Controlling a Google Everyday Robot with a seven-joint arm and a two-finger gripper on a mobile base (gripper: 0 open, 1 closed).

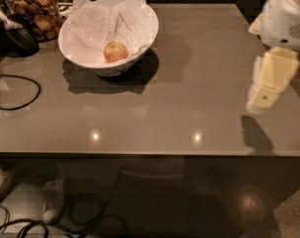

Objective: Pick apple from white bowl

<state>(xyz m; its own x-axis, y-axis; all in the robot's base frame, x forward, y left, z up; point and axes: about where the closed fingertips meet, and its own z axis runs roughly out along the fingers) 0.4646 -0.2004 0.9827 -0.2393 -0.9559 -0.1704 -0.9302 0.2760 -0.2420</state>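
Note:
The apple [116, 51], small, yellow-orange with a red blush, lies in the white bowl [142, 39] on crinkled white paper, at the table's far left. My gripper [266, 89] hangs over the table's right side, far to the right of the bowl and well apart from it. The cream-coloured arm [287, 14] reaches in from the upper right corner.
A glass jar of brown snacks [34, 11] stands left of the bowl, with dark objects [13, 33] beside it. A black cable [18, 90] loops on the table's left side. The grey table's front edge [149, 155] runs across the lower middle; cables and shoes lie on the floor below.

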